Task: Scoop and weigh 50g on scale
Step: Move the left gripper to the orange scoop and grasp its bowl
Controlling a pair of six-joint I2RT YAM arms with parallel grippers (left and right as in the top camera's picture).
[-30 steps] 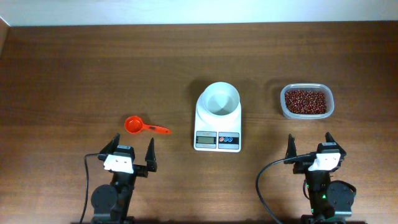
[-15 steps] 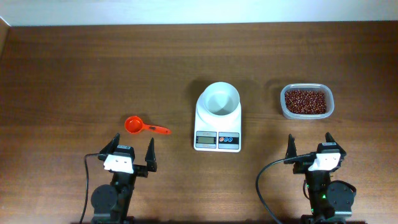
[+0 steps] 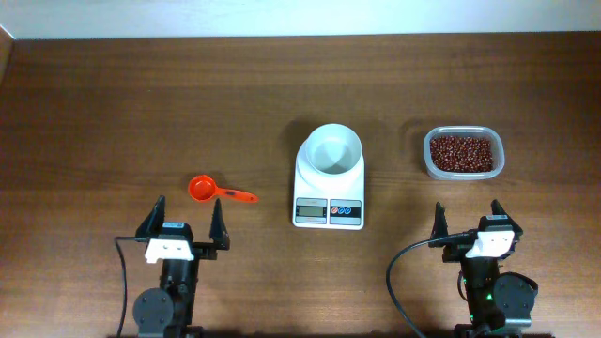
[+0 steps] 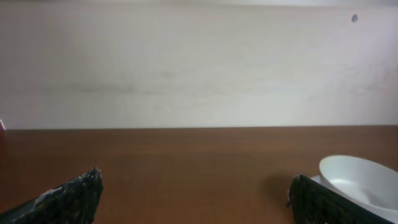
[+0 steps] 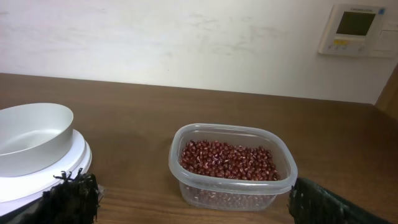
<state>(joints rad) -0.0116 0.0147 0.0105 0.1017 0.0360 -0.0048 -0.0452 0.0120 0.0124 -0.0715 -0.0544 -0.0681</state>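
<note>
The white scale (image 3: 329, 191) stands mid-table with a white bowl (image 3: 330, 150) on it, empty. An orange scoop (image 3: 202, 188) lies flat left of the scale, handle pointing right. My left gripper (image 3: 187, 212) sits open just in front of the scoop, apart from it; the left wrist view shows its gripper (image 4: 196, 179) with bare table between the fingertips and the bowl (image 4: 360, 179) at right, the scoop hidden. My right gripper (image 3: 467, 210) is open near the front edge, facing the clear tub of red-brown beans (image 5: 230, 163) with its gripper (image 5: 189, 186) holding nothing.
The bean tub (image 3: 461, 153) stands right of the scale. In the right wrist view the bowl (image 5: 31, 137) and the scale's platform (image 5: 74, 163) show at left. A pale wall runs behind the table's far edge, with a wall panel (image 5: 356, 28) at upper right.
My left arm has shifted a little to the left and squared up, its open fingers now pointing straight at the scoop. The right arm and all objects stayed put.
</note>
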